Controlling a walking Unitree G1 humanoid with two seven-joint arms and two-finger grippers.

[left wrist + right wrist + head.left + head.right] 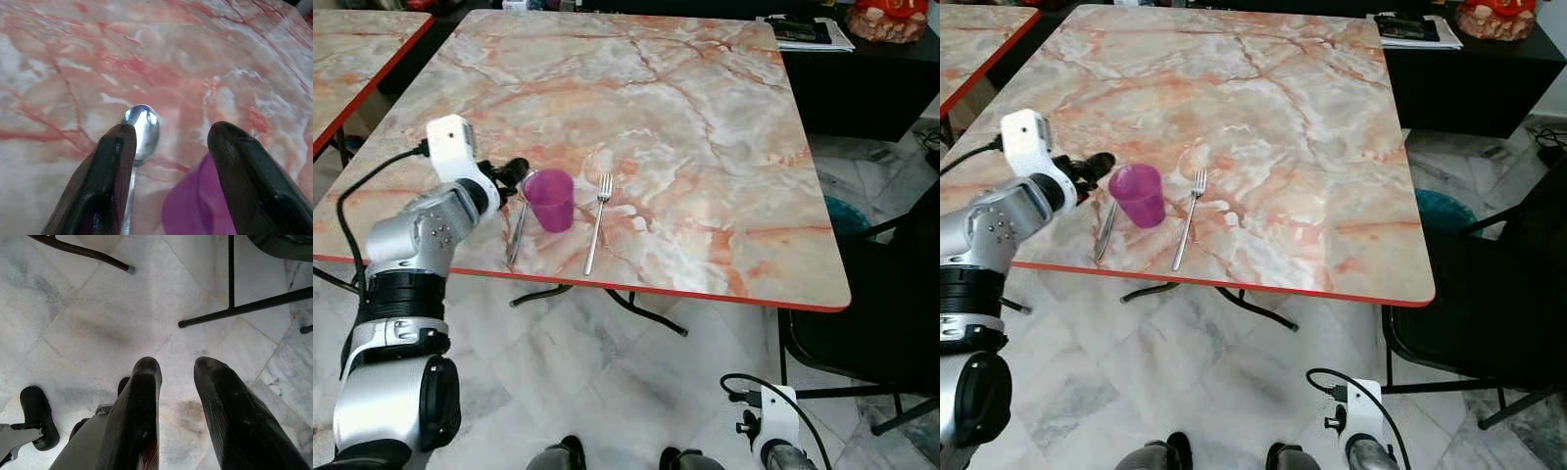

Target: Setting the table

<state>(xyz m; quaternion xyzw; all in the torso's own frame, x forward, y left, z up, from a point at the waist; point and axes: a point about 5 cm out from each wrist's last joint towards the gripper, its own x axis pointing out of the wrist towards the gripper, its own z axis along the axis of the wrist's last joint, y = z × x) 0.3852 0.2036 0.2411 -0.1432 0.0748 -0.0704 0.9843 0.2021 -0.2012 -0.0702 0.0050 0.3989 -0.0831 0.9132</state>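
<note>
Hovering: L gripper (168, 142) apart, over spoon (141, 127) | purple cup (549, 200) prob. empty

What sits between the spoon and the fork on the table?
The purple cup stands between the spoon and the fork, clearest in the left eye view. The left pincer hovers open by the spoon's bowl.
</note>
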